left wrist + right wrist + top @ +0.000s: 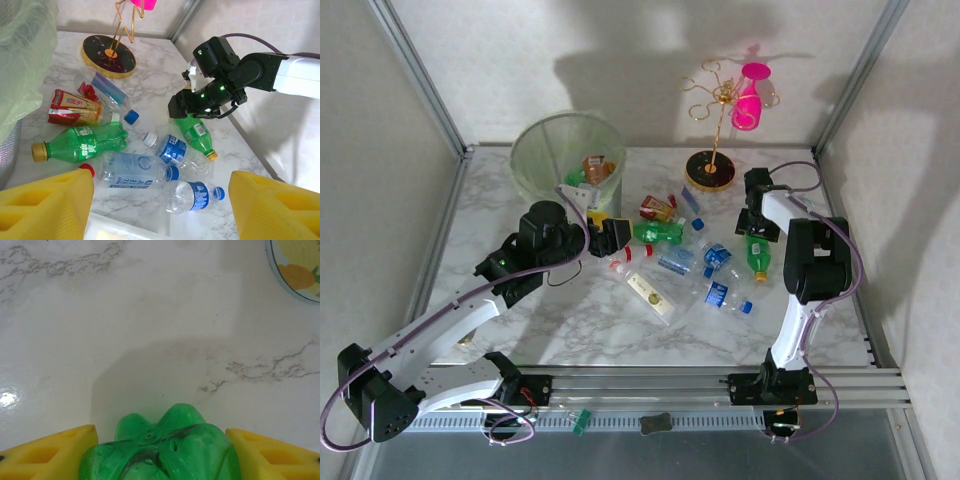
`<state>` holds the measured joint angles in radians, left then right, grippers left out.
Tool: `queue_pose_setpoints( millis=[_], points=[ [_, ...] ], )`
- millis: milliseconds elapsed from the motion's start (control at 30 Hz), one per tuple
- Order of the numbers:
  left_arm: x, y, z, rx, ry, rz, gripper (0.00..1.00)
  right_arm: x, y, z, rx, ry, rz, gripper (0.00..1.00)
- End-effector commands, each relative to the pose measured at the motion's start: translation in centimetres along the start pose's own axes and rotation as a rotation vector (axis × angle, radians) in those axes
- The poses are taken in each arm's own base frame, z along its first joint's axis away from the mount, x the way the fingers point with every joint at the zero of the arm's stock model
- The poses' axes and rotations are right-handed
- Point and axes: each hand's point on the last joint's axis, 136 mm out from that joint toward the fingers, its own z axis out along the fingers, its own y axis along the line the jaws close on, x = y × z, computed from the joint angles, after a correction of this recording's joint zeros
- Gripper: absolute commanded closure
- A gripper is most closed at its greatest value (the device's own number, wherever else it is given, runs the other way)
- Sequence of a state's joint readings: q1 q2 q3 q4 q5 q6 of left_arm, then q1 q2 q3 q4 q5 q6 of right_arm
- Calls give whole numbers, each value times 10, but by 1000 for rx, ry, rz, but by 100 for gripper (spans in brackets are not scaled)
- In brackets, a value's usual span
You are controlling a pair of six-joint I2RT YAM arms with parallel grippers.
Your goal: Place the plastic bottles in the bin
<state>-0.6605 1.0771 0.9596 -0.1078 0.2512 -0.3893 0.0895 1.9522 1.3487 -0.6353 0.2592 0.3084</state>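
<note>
Yellow-padded jaws of the right gripper (160, 432) stand open on both sides of a small green plastic bottle (196, 131). They straddle it near its lobed base as it lies on the marble table (570, 320), well to the right of the bin (532, 150). A clean lift likely means rising straight up first, clear of the clear blue-labelled bottles (135, 170) strewn between it and the bin. The carry should then pass in front of the gold wire stand (708, 172) before release over the bin's mouth. The left gripper (608, 237) hovers just in front of the bin, jaws wide and empty. The bottle is glossy, ribbed and thin-walled, so a hard squeeze could buckle it.
</note>
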Motion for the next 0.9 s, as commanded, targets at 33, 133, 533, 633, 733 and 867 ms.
queue_pose_setpoints(
  millis=[33,133,533,633,733,867],
  points=[
    [-1,-9,-1,37,-3,-4,29,31,1,15,12,142,-63,27],
    [-2,-10,-1,37,-6,-4,29,36,2,21,27,159,-84,22],
    [1,-4,3,15,3,1,29,13,-1,-8,70,19,-62,53],
    [2,-2,4,7,5,1,28,8,-2,-23,52,-21,-45,53],
    [3,-1,5,4,6,5,29,1,-4,-40,36,-65,-26,53],
    [4,-1,6,3,11,6,28,-5,-6,-60,14,-113,-5,53]
  ],
)
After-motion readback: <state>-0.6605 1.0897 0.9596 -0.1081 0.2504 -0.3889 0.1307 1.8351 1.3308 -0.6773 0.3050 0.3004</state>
